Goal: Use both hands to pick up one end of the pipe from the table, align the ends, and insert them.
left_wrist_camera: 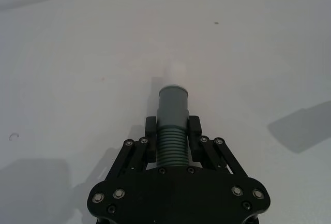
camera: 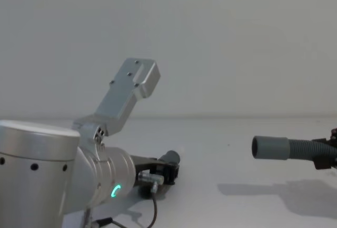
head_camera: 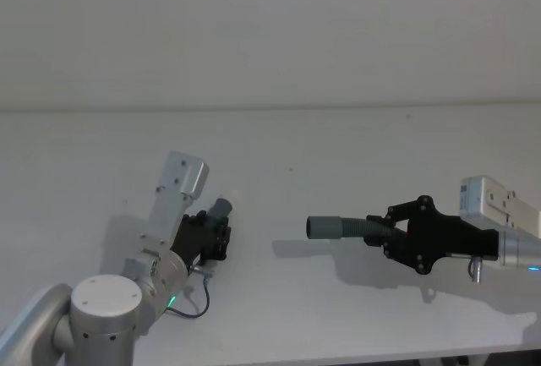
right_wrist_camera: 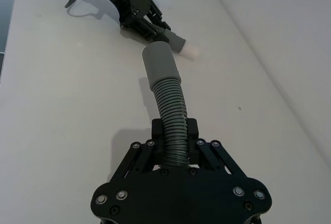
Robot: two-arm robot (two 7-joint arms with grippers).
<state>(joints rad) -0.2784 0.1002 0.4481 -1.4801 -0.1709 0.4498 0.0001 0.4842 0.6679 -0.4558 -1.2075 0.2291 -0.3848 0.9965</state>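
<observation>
Both pieces are gripped; the left claw (head_camera: 215,229) is closed narrow on the ribbed body of the left hose (left_wrist_camera: 172,146), and the right claw (head_camera: 376,232) is clamped the same way on the right hose (head_camera: 355,227).

The left hose is held low, close over the tabletop (head_camera: 338,155); whether it is touching cannot be told. Its narrow cuff (head_camera: 221,209) is pointed toward 1 o'clock in the head view.

The right hose is carried clear of the tabletop, with a shadow (camera: 263,188) cast beneath it; its wide cuff (head_camera: 322,226) is aimed toward 9 o'clock.

The gap is what matters here. The wide cuff is found at about 4 o'clock from the left hose's tip and well apart from it; the two long axes are crossed, not in line. The mouth is faced more at the left claw's body than at the tip. From the right wrist, the tip is seen beyond the wide cuff and off its axis.

The left arm (head_camera: 106,307) is brought in from 7 o'clock with the wrist angled up and away; the right arm (head_camera: 520,252) is reached in from 3 o'clock, nearly level.

Neither claw is judged much nearer the meeting point. The left hose would probably need to be lifted and swung round toward 3 o'clock before any push is made. Some bending of the curved, ribbed right hose is to be expected under load, so a crooked entry is the risk.
</observation>
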